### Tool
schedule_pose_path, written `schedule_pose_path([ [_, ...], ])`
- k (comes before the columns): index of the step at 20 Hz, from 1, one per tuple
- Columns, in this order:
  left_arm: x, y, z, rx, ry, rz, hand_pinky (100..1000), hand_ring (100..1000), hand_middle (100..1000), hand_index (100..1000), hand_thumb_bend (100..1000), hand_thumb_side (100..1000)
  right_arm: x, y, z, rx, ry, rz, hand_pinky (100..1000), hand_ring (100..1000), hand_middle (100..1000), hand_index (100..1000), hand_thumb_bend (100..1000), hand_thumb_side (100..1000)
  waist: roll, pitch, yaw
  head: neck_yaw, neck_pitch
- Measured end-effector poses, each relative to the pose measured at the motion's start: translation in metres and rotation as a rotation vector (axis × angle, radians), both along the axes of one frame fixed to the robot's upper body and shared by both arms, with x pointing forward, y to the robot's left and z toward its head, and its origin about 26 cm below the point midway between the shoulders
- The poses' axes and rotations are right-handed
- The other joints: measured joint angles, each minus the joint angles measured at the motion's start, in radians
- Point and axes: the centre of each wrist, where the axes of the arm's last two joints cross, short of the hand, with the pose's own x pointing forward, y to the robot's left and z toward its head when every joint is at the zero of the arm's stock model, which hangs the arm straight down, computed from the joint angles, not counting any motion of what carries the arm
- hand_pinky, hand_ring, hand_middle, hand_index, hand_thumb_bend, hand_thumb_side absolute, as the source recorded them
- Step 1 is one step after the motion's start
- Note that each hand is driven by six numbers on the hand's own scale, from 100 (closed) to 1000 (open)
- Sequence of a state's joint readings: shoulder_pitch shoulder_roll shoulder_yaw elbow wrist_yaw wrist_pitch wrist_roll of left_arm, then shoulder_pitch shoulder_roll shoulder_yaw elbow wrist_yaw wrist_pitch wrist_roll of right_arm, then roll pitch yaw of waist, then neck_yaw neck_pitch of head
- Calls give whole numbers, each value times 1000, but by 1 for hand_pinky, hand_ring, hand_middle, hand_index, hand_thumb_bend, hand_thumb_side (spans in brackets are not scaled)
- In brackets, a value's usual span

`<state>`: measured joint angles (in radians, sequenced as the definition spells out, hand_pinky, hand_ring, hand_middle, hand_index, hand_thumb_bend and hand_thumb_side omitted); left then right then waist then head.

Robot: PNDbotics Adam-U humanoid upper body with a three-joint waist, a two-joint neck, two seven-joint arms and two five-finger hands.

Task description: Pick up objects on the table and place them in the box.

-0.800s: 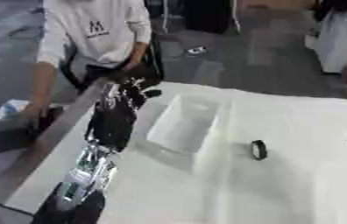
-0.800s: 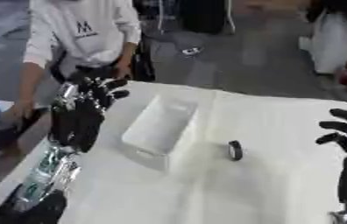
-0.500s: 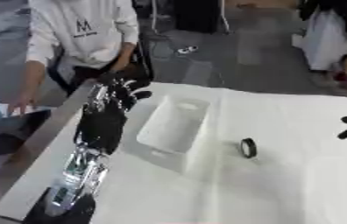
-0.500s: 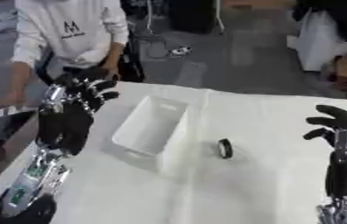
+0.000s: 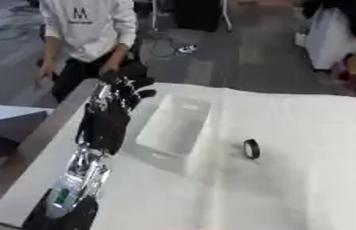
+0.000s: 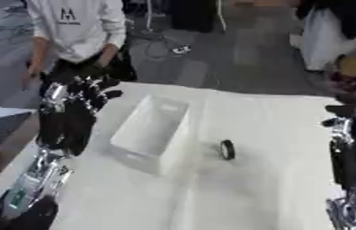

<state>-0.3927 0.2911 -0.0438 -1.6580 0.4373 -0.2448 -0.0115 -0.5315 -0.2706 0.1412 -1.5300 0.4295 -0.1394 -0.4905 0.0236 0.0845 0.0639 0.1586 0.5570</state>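
Observation:
A small black ring-shaped object (image 5: 251, 148) stands on edge on the white table (image 5: 291, 188), just right of the white open box (image 5: 176, 124). My left hand (image 5: 117, 92) is raised at the left of the box, fingers straight and spread, holding nothing. My right hand (image 6: 350, 117) rises at the right edge of the right eye view, fingers relaxed and empty, well right of the ring. The box looks empty inside.
A person in a white top sits beyond the table's far left corner, not touching the objects. A grey box (image 5: 0, 130) sits off the table at the left. The table's left edge (image 5: 51, 130) runs beside my left arm.
The whole picture has shifted, so the camera moved. Both hands stay raised and open; the ring and box hold their places on the table.

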Motion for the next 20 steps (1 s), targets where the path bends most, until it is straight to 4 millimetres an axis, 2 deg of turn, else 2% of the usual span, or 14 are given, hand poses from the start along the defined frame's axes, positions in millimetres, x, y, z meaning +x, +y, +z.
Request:
schedule_pose_path([
  [6,0,0,1,1,-4,-2,759,744,815,866,324,907,15,8,0,-202,52,-116,597,634,688,759,280,700,2,-4,-1,1,0],
  [9,1,-1,2,1,-7,-3,759,744,815,866,324,905,21,9,-6,-276,92,-162,615,644,702,772,296,709,2,-5,-4,1,0],
  [11,1,0,2,3,-7,-2,759,744,815,866,324,904,26,10,-10,-320,122,-191,633,651,712,777,354,671,2,-7,-4,2,0],
  [12,1,0,2,5,-7,-1,759,744,815,866,324,904,28,11,-11,-342,135,-204,635,650,714,779,359,693,2,-8,-4,2,0],
  [17,1,1,3,7,-7,-1,759,745,815,866,324,902,36,11,-24,-429,225,-249,652,648,701,782,374,680,2,-16,0,2,0],
  [20,1,1,3,6,-7,-1,759,744,815,866,325,902,39,9,-33,-471,282,-261,674,659,709,790,371,703,2,-21,2,2,0],
])
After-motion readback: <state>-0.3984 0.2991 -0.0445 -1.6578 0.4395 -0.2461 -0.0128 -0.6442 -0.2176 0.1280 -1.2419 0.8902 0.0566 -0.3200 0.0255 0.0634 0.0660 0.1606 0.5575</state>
